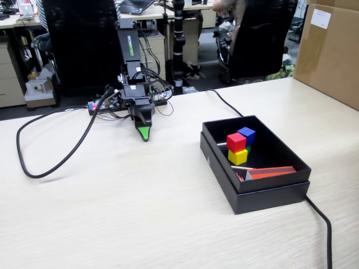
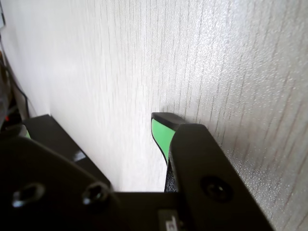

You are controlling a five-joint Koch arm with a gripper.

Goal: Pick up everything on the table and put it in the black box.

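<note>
The black box [image 1: 269,193] sits on the right of the table [image 1: 140,207] in the fixed view. Inside it, a red cube [image 1: 236,142] rests on a yellow cube [image 1: 238,156], with a blue cube [image 1: 246,135] behind them. A sliver of green [image 1: 248,149] shows beside the yellow one. My gripper [image 1: 145,133] points down at the bare tabletop, well left of the box. In the wrist view the gripper [image 2: 96,120] is open, with only wood grain between the green-padded fingers [image 2: 162,134].
A thick black cable [image 1: 56,162] loops over the left of the table. Another cable [image 1: 322,224] runs past the box's right corner. A brown carton [image 1: 331,50] stands at the far right. White sticks [image 1: 241,167] and a red-orange strip [image 1: 272,172] lie in the box.
</note>
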